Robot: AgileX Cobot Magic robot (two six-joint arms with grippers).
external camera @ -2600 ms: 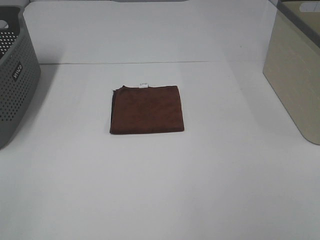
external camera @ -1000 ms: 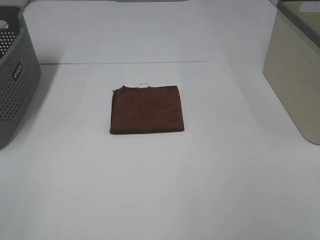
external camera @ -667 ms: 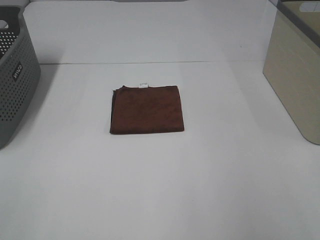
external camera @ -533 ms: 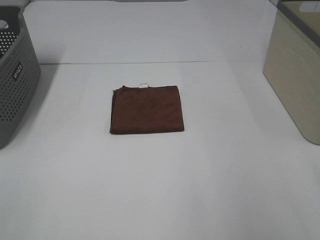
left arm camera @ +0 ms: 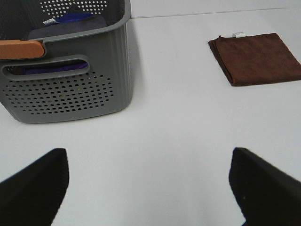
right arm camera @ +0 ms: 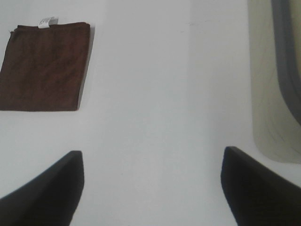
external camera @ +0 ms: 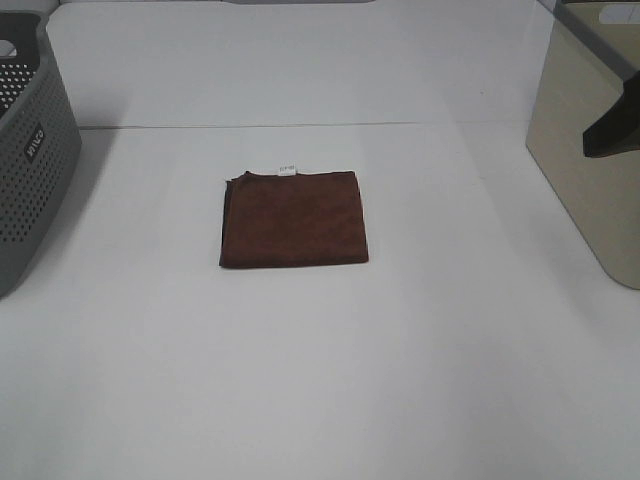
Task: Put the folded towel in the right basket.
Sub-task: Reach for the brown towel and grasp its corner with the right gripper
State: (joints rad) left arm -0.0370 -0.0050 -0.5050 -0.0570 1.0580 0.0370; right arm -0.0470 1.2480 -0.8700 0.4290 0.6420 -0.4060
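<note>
Brown and folded flat, the towel point(external camera: 294, 218) is laid near the middle of the white table point(external camera: 320, 380), roughly square, with no clear long axis. The right gripper point(right arm camera: 151, 157) is held spread and empty by the right edge and is judged the nearer; the left gripper point(left arm camera: 148, 157) is likewise spread and empty. The beige right basket point(external camera: 585, 170) is set at the right edge, its inside hidden. Dark blue cloth point(left arm camera: 70, 21) is held in the grey left basket point(left arm camera: 70, 89).
</note>
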